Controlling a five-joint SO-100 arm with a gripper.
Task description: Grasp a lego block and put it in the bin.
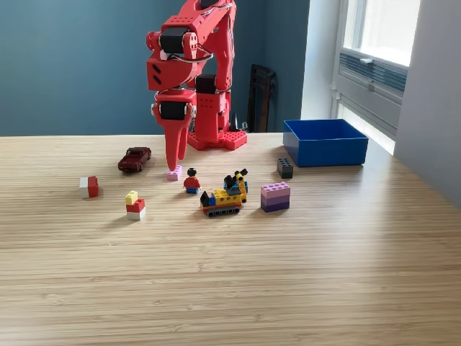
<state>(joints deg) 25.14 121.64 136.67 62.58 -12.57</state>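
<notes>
One red end effector (173, 167), jaw open, tip at pink lego block (174, 174); bin (325, 142) near table edge.

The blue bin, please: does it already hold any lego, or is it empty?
Cannot tell fully. The bin stands upright at the exterior view's right; the little inside wall visible shows only blue, but its floor is hidden behind the front wall.

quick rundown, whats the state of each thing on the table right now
gripper: pointing down, tips at the pink block, jaw open
pink block: on the table, under the tips
bin: open, upright, nothing seen inside
toy car: on its wheels
figure: upright
purple block: stacked layers, upright
yellow vehicle: resting on the table
</notes>
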